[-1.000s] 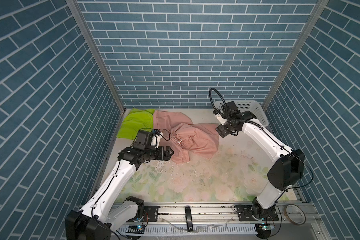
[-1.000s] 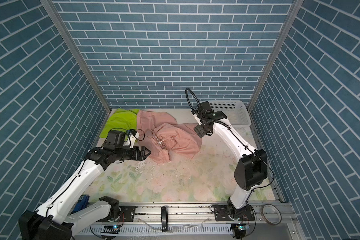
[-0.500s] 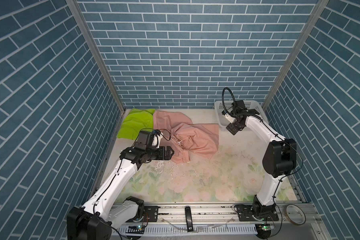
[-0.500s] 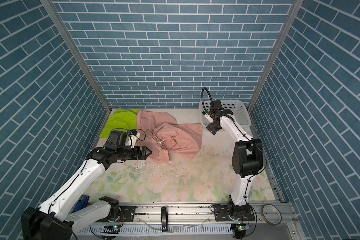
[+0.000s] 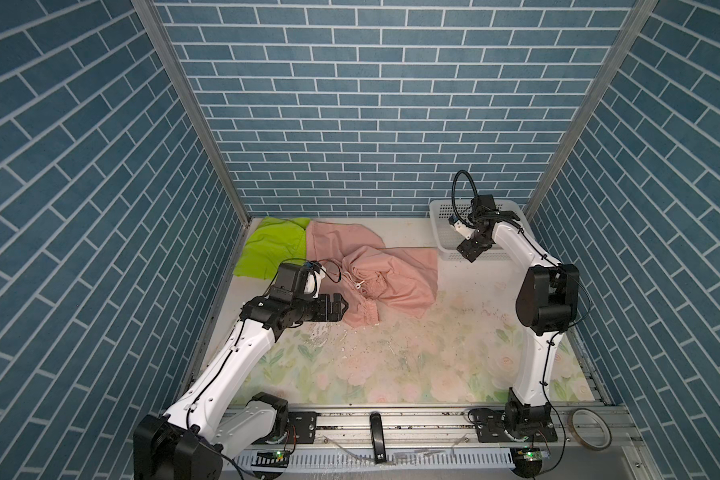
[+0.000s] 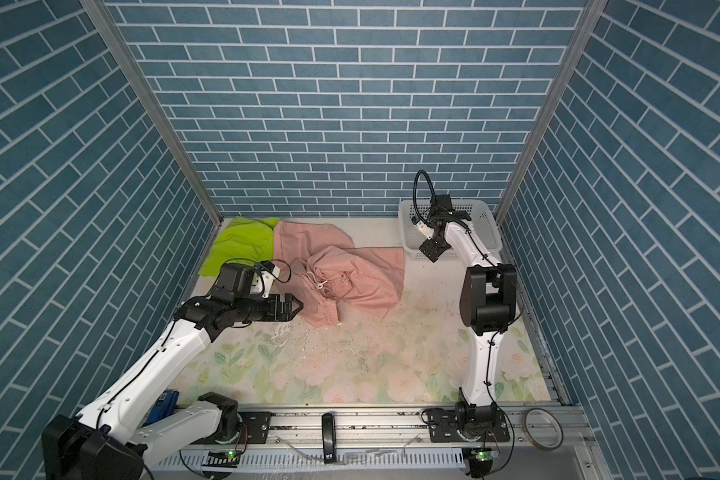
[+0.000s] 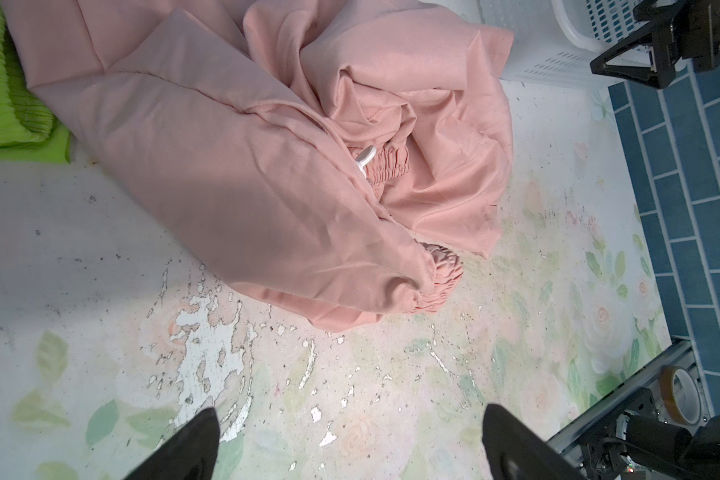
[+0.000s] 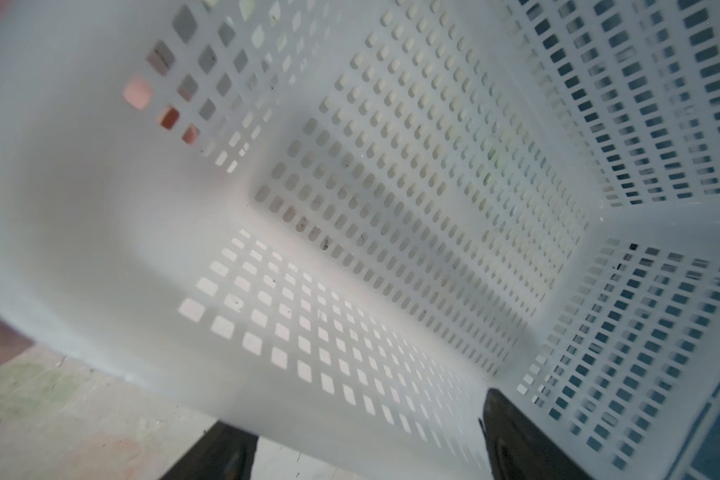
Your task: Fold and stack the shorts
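Note:
The salmon pink shorts (image 5: 395, 276) (image 6: 364, 274) lie crumpled at the back middle of the mat, their gathered waistband and white drawstring showing in the left wrist view (image 7: 267, 166). The lime green shorts (image 5: 273, 249) (image 6: 238, 245) (image 7: 1, 104) lie flat in the back left corner, partly under the pink pair. My left gripper (image 5: 342, 309) (image 6: 297, 308) (image 7: 350, 440) hovers open and empty just left of the pink waistband. My right gripper (image 5: 469, 250) (image 6: 432, 252) (image 8: 362, 451) is open astride the front wall of the white basket (image 8: 100, 249), one finger inside and one outside.
The white perforated basket (image 5: 440, 226) (image 6: 408, 232) (image 7: 537, 66) stands in the back right corner and holds nothing. Blue brick walls close in the left, back and right. A tape roll (image 5: 591, 428) (image 6: 542, 428) lies on the front rail at the right.
My right arm has swung away from the pink shorts, back and right to the basket's front wall. The left arm has barely moved and both pairs of shorts lie as before.

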